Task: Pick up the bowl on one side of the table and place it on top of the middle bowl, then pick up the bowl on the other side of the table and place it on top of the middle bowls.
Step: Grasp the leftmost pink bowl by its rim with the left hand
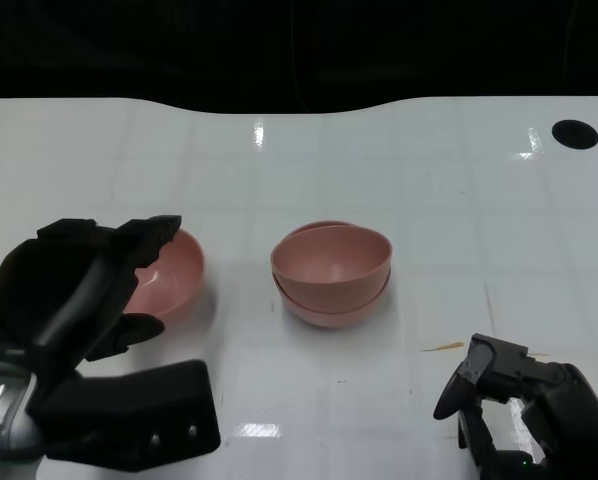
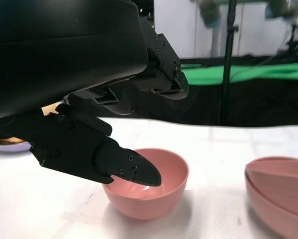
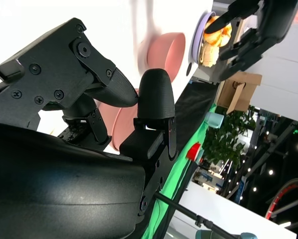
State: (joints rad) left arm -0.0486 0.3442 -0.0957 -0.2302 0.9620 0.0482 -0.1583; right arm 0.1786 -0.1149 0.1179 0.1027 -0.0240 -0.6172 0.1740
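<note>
Pink plastic bowl (image 1: pixel 331 262) nested inside second pink bowl (image 1: pixel 334 305), mid white tabletop (image 1: pixel 429 200). Third pink bowl (image 1: pixel 169 275) apart, empty, below spread fingers of left hand (image 1: pixel 79 290), ungrasped. Right hand (image 1: pixel 524 400) closed, holding nothing.

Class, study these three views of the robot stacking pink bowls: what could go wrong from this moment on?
1. The left hand hovers open at the single pink bowl, one finger over its rim; a shallow grip on the rim may slip or tip the bowl.
2. The top bowl of the middle stack sits tilted, so another bowl placed there might rest crooked or slide off.
</note>
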